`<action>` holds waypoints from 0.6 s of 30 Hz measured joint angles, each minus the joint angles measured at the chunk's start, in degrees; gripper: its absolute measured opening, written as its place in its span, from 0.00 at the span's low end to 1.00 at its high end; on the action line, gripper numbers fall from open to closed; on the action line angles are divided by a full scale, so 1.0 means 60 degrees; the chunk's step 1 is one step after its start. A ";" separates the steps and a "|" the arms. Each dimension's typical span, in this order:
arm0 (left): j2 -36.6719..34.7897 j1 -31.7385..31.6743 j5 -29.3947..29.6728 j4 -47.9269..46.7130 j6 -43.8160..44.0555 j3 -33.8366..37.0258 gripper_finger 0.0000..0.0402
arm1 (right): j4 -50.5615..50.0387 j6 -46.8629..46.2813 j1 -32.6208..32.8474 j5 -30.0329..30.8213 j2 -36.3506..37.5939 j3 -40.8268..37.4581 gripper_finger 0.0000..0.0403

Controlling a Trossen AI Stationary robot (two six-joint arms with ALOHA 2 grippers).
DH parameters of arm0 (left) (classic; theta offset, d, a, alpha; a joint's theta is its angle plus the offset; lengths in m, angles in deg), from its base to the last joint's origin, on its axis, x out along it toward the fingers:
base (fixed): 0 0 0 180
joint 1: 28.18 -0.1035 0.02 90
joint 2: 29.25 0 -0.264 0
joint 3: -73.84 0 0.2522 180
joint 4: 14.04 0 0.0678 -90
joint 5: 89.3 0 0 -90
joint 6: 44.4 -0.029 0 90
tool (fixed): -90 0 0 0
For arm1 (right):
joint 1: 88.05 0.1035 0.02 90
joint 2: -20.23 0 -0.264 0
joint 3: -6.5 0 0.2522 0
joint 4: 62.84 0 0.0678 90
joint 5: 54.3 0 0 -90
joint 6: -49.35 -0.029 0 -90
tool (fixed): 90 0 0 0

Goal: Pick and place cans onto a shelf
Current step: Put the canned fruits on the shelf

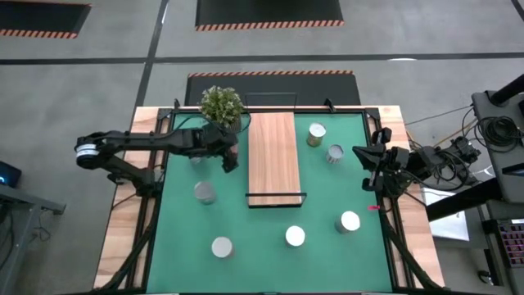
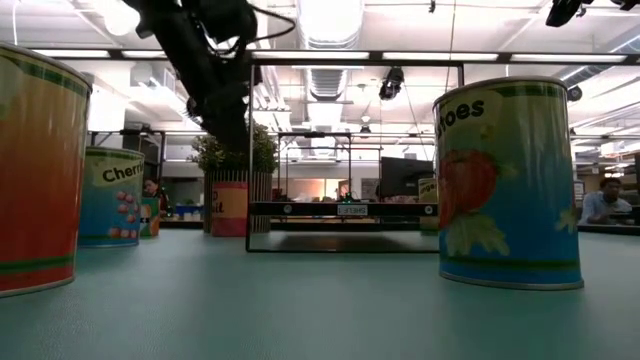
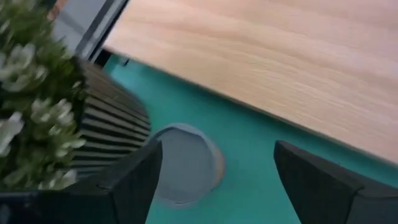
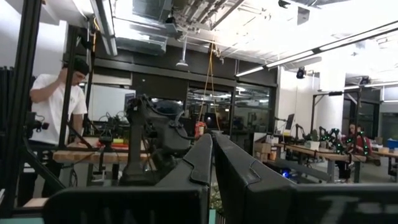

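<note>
My left arm reached in from the desk's [image 1: 123,246] left edge across the green mat [image 1: 327,188], its fingers [image 1: 230,157] hanging between the potted plant [image 1: 222,105] and the shelf [image 1: 273,157]. They were spread wide, holding nothing. The left wrist view showed what lay below them: a can [image 3: 185,163] standing on the mat, its round silvery top between the two fingers [image 3: 134,180], just beside the plant's slatted pot [image 3: 115,127] and near the shelf's light wooden board [image 3: 280,62]. From above, my own wrist hid that can.

My right arm waited folded at the desk's right edge, its fingers [image 1: 368,166] clenched together; the right wrist view showed them [image 4: 212,165] pressed flat, pointing level into the room, where a person in a white shirt [image 4: 59,112] stood.

The shelf lay bare along the middle of the mat. The high view showed the other cans spread around it: two [image 1: 317,133] [image 1: 335,153] to its right, two [image 1: 204,192] to its left, and three [image 1: 222,247] [image 1: 295,237] [image 1: 350,221] nearer the front. The low view alone gave their labels, a blue tomato can [image 2: 508,185] and a cherry one [image 2: 112,197].
</note>
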 joint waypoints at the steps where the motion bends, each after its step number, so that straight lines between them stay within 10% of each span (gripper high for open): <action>1: 0.0017 -0.0076 0.0003 0.0003 0.0327 0.0000 0.73 | -0.0010 0.0000 0.0000 -0.0004 0.0000 0.0000 0.02; 18: 0.0469 -0.0187 0.0674 -0.0138 0.2989 0.0047 0.72 | -0.0168 0.0109 0.0000 -0.0002 0.0000 0.0000 0.02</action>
